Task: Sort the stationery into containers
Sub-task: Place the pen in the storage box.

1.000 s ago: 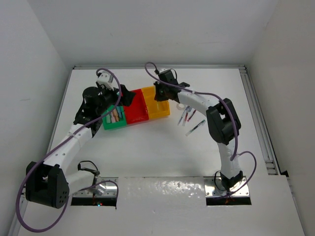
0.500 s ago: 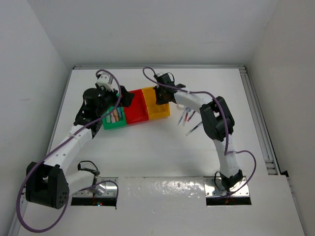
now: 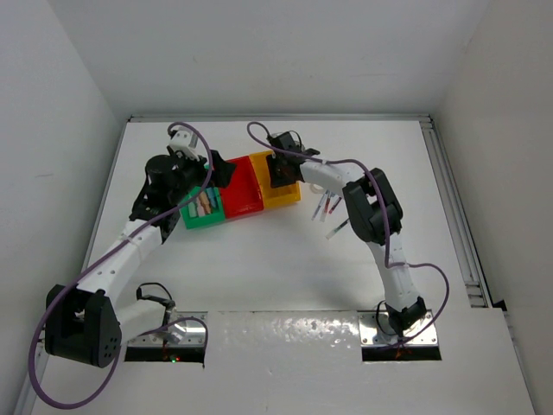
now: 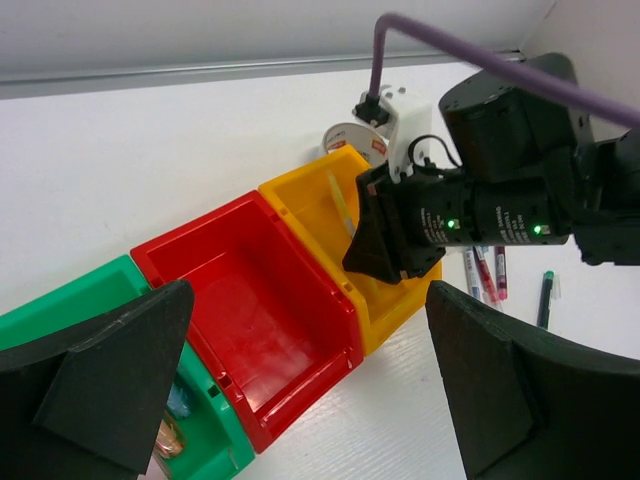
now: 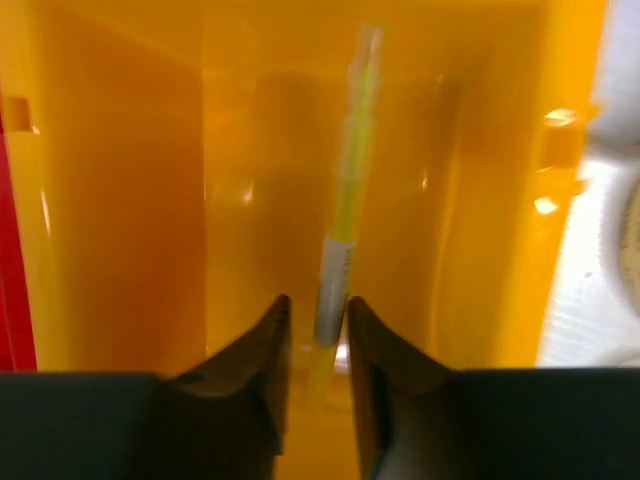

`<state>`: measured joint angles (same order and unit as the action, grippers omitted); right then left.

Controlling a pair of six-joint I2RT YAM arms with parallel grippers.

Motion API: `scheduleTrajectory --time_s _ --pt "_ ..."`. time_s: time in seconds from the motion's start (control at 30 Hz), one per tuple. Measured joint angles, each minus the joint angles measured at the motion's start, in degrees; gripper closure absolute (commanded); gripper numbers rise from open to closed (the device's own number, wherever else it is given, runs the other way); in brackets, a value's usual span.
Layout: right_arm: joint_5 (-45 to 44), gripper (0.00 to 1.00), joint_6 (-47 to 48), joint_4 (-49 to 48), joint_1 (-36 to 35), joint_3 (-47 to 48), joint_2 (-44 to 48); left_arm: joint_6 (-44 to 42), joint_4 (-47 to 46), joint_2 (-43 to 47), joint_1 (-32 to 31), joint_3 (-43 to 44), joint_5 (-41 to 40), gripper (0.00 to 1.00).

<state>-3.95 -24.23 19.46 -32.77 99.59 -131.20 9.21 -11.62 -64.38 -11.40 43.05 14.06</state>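
White table under white walls. Yellow pen down inside yellow bin, end between fingers of right gripper, a little apart, not squeezing. Best to open more, then lift straight up, slowly, to avoid dragging pen out. Left of yellow bin: red bin, green bin, left gripper wide open, holding nothing. Right of yellow bin: more pens to fetch.

Three joined bins stand in a row on the surface, upper middle of the overhead view. The left bin holds small items, and the right bin holds one pen. A tape roll sits just behind the right bin, and loose pens lie to its right.
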Motion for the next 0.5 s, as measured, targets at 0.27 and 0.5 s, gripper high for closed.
scheduleTrajectory --time_s 0.27,0.5 --pt "0.3 0.57 0.0 0.7 0.0 0.5 -1.0 -0.1 -0.6 0.0 0.0 0.0 -0.1 0.00" --pt "1.2 0.54 -0.4 0.3 0.0 0.6 1.1 -0.5 -1.0 0.0 0.0 0.0 -0.2 0.00"
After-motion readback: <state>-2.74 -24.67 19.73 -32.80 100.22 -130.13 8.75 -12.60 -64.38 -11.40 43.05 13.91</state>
